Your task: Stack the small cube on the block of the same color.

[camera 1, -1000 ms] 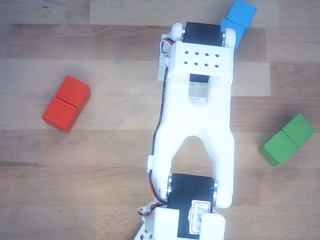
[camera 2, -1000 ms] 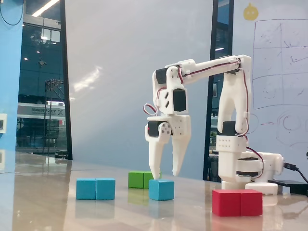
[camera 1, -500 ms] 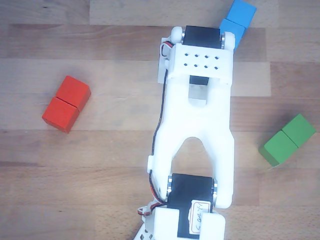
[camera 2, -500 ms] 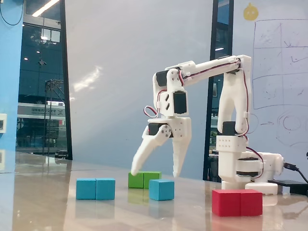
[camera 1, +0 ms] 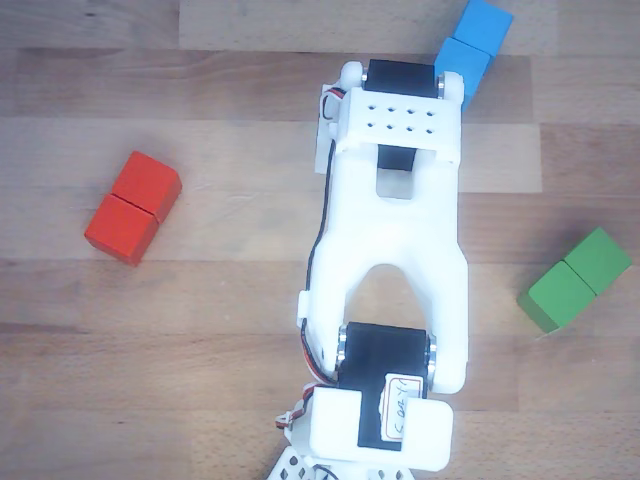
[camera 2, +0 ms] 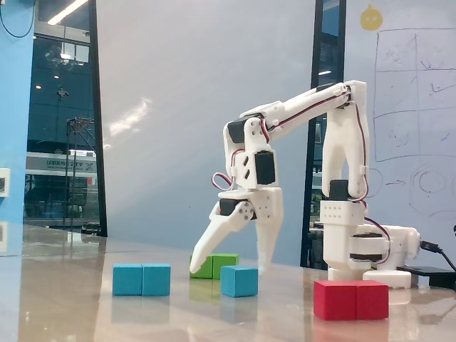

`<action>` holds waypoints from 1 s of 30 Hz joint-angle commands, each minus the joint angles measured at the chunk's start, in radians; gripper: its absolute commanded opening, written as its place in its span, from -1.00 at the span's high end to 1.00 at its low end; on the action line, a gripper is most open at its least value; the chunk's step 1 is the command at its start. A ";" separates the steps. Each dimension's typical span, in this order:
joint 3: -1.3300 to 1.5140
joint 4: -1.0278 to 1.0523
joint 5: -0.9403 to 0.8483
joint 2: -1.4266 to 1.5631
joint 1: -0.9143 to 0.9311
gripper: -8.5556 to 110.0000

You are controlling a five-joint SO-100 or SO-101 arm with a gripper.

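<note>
Reaching forward from its base at the right of the fixed view, the white arm (camera 2: 342, 149) rises in an upright link, bends at the top, and slopes down leftward to a wrist that points the gripper (camera 2: 231, 267) toward the tabletop (camera 2: 71, 299). Its fingers (camera 2: 214, 246) stand wide apart: one slants out to the left with its tip low in front of the green block (camera 2: 214, 265), the other hangs almost straight down behind the small cube (camera 2: 239, 281). The small cube sits on the tabletop below the gap between them, and whether either tip touches it cannot be told. To its left in this view, just apart from it, lies the block of the same color (camera 2: 142, 279), flat on the tabletop. A red block (camera 2: 351, 299) lies nearer the camera at the right.

From the other view, looking down, the arm (camera 1: 395, 250) covers the middle of the wooden tabletop (camera 1: 200, 330) and hides both the gripper and the small cube. The blue block (camera 1: 474, 40) shows at the top edge, the red block (camera 1: 133, 207) at the left and the green block (camera 1: 575, 279) at the right.
</note>
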 commanded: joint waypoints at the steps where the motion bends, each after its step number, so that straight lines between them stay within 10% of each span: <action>1: -0.009 -0.038 0.006 0.008 0.012 0.06; 30: 0.000 -0.060 0.009 0.000 0.009 0.79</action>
